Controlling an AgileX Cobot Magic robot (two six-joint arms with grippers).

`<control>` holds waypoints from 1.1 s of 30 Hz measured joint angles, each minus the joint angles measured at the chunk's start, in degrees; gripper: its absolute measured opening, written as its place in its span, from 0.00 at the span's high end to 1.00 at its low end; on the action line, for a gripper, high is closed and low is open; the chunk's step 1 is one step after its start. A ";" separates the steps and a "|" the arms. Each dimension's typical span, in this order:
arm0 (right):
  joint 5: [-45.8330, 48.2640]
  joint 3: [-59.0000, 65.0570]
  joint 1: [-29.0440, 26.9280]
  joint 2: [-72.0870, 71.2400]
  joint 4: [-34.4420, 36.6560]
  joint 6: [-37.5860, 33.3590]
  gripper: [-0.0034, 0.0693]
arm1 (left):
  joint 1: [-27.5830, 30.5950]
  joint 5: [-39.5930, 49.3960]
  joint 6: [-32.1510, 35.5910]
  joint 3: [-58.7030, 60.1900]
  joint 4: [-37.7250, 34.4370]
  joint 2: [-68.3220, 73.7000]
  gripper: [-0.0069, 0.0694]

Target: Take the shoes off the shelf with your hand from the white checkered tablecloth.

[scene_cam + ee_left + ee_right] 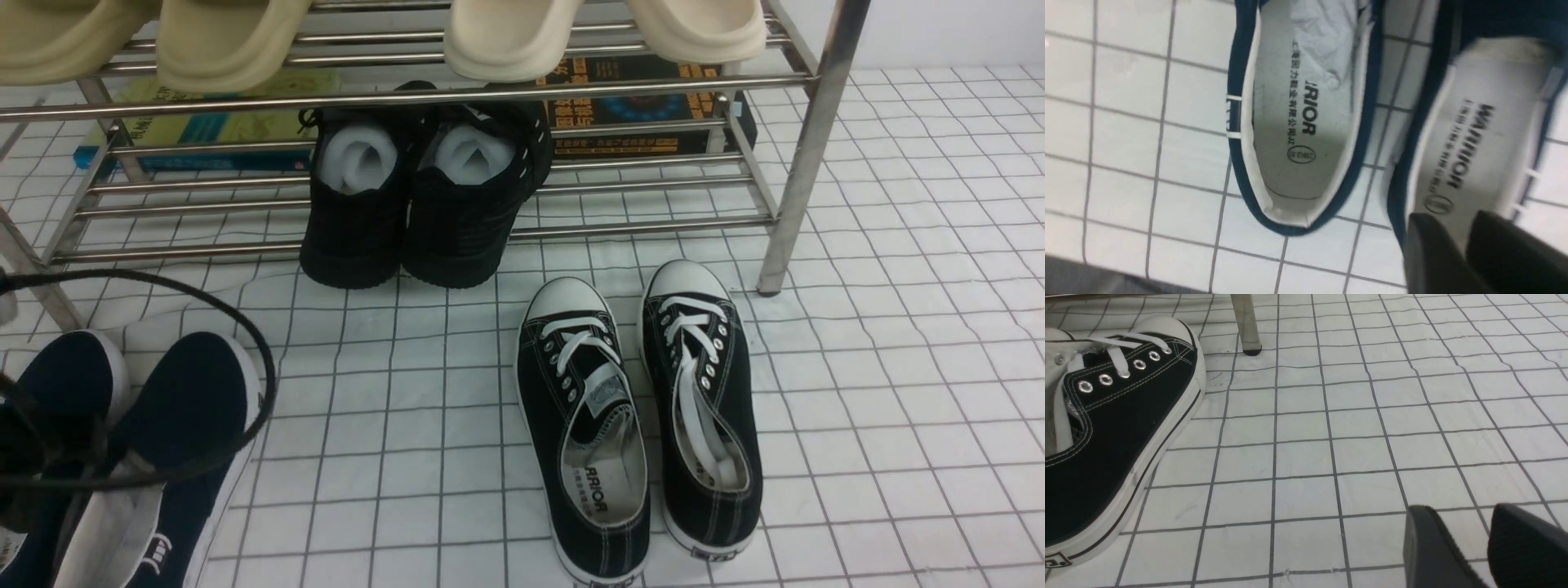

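White checkered tablecloth [898, 367] covered the table; the navy slip-ons [188, 384] lay off the steel shoe rack [807, 155], before its left leg, toes toward it. Left hand [1449, 224] hung at one heel (fingers slightly parted, grip unclear), nearer than the empty, parted right hand [1455, 514].

navy shoes [188, 392] cropped at lower-left corner, cream slippers [229, 41] cut by top edge, books [637, 110] half-hidden behind shelf [408, 94]
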 joint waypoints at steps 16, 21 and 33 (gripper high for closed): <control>0.00 0.00 0.00 0.00 0.06 0.00 0.62 | 0.00 -25.60 19.93 29.63 -27.21 -41.75 0.90; 0.00 0.00 0.00 0.00 0.06 0.00 0.62 | 0.00 -27.74 20.14 30.30 -24.03 -44.36 0.89; 0.00 0.00 0.00 0.00 0.00 0.00 0.62 | 0.00 -38.81 16.69 38.07 -19.12 -49.41 0.88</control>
